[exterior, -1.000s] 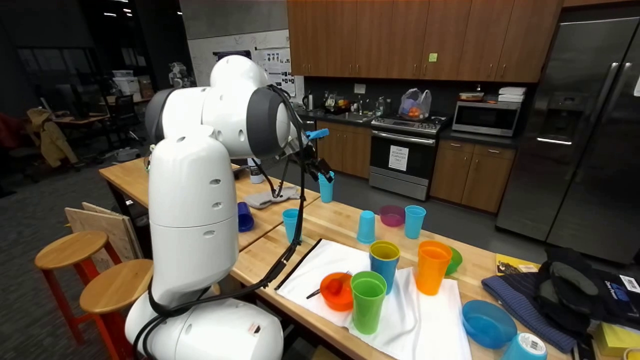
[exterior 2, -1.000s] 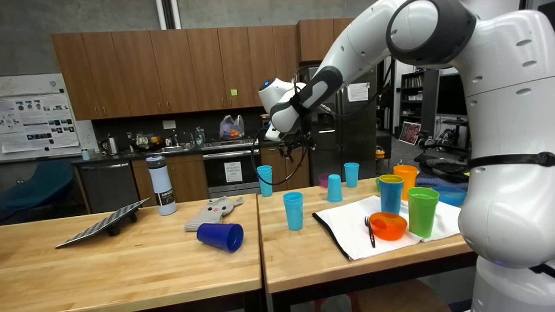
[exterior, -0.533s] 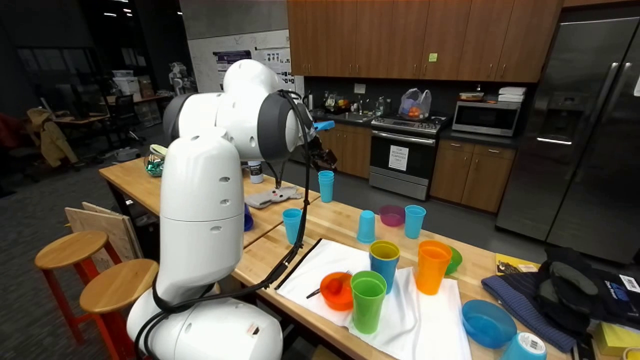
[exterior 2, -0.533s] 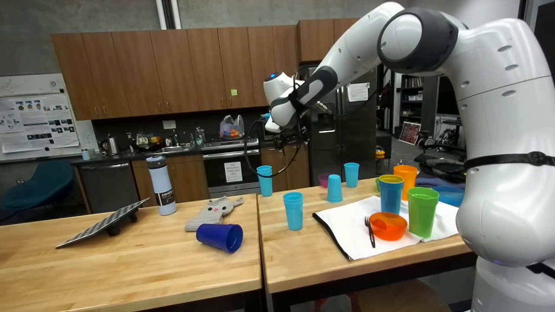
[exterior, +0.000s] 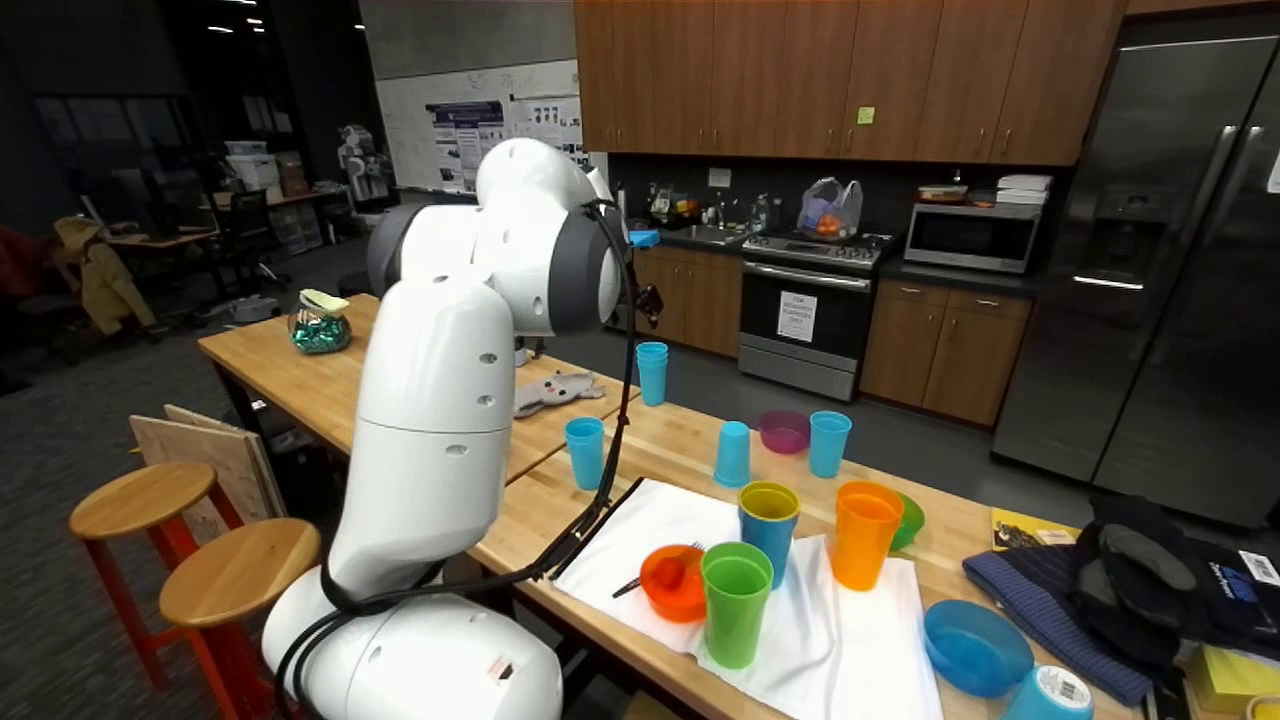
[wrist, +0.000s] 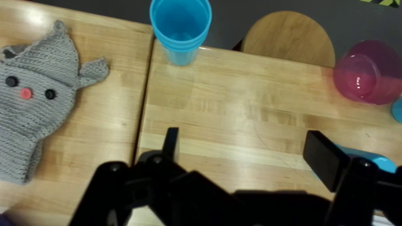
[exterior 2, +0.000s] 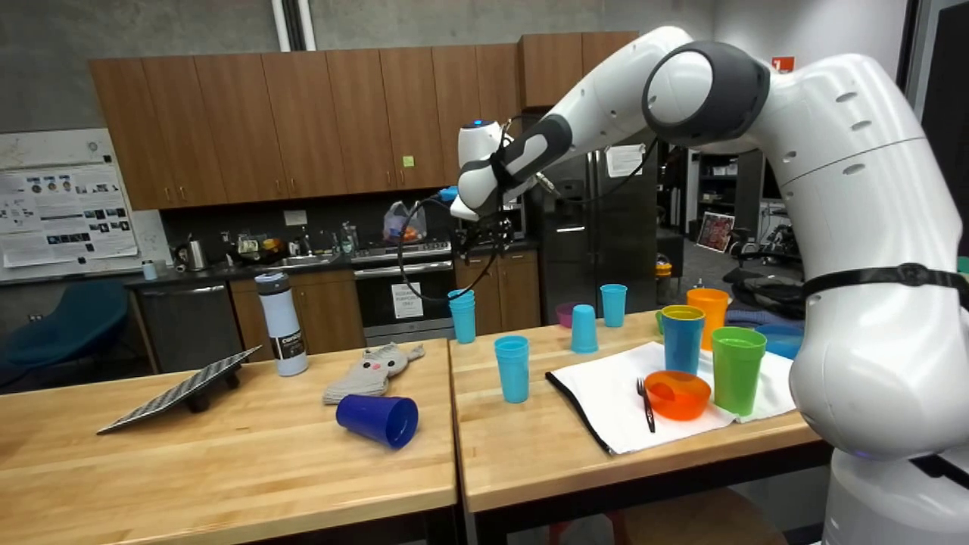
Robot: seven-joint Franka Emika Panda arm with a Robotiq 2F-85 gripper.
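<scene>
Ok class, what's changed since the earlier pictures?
The gripper, open and empty in the wrist view, rose in both exterior views as the arm's elbow dipped. In an exterior view, the lying dark blue cup shifted slightly to picture left. No grasp or release shows. The light blue cup stack and orange bowl stayed.

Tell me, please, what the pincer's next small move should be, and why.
I'd probably ease the open pincer toward the stacked blue cups: in the wrist view its fingers are spread wide with nothing gripped, and the cups stand upright outside that gap.
</scene>
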